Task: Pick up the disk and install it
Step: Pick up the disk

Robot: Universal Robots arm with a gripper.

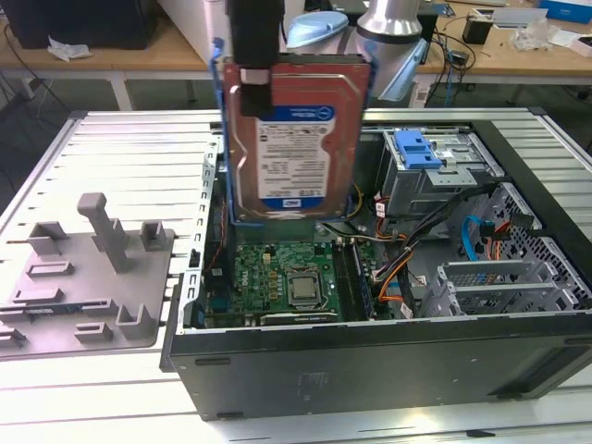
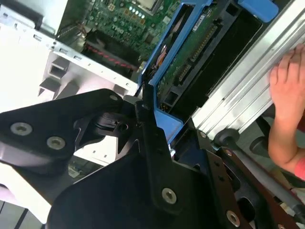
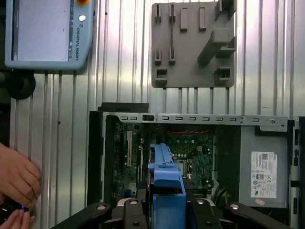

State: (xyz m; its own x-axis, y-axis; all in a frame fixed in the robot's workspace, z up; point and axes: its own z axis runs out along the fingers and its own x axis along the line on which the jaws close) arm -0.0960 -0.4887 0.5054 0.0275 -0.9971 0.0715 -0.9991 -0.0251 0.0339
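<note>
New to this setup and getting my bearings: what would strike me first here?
The disk, upright in its blue carrier, hangs from the end effector above the open computer case. On the exterior view's left lies a grey fixture plate; a person's hand shows in the second wrist view.

The disk (image 1: 294, 139) had a smooth metal face with a reddish shine and a glossy paper label; its carrier frame (image 3: 167, 191) was smooth blue plastic. The gripper (image 2: 143, 107) looked matt black. At the exterior view's left, the fixture plate (image 1: 88, 277) was dull grey plastic on a table (image 1: 120, 139) of ribbed, shiny metal. The computer case (image 1: 370, 370) was black, matt painted metal, the drive cage (image 1: 499, 287) bare perforated metal
</note>
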